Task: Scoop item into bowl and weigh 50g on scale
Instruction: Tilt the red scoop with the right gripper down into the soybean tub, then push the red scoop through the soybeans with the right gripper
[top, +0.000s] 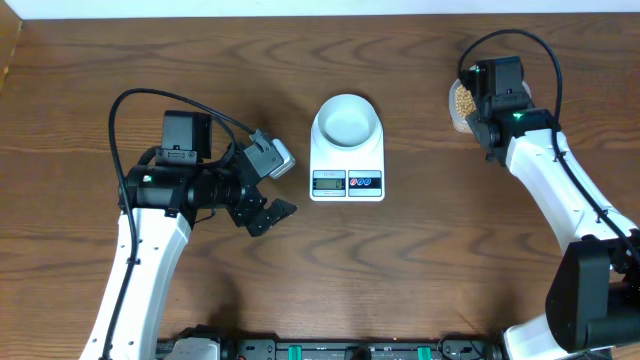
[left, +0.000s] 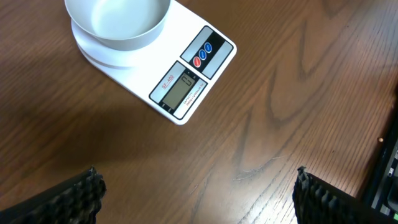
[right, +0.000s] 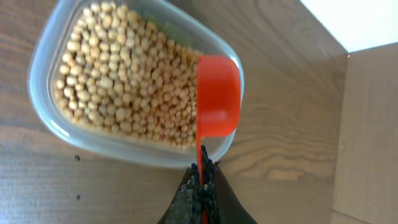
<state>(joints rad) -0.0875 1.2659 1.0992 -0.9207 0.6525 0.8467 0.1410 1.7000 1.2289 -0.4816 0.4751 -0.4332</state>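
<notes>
You are at the very start of the job: the bowl (top: 347, 118) sits on the scale (top: 322, 158) in the middle of the counter (top: 200, 300), and it is empty, with not 1 bean in it. All the beans (right: 118, 81) lie in the clear tub (right: 46, 118) at the far right of the counter, well apart from the scale. Your right jaws are clamped together on the handle of the red scoop (right: 217, 93). Its cup is over the right end of the tub and looks empty; you cannot tell whether it touches the beans. Your left jaws stand wide apart, holding nothing, over bare counter just left of the scale. The display (left: 180, 87) reads 0. So nothing is weighed yet: you have the first scoop to fill, the carry across to the bowl, then small top-ups until the scale shows 50 g
</notes>
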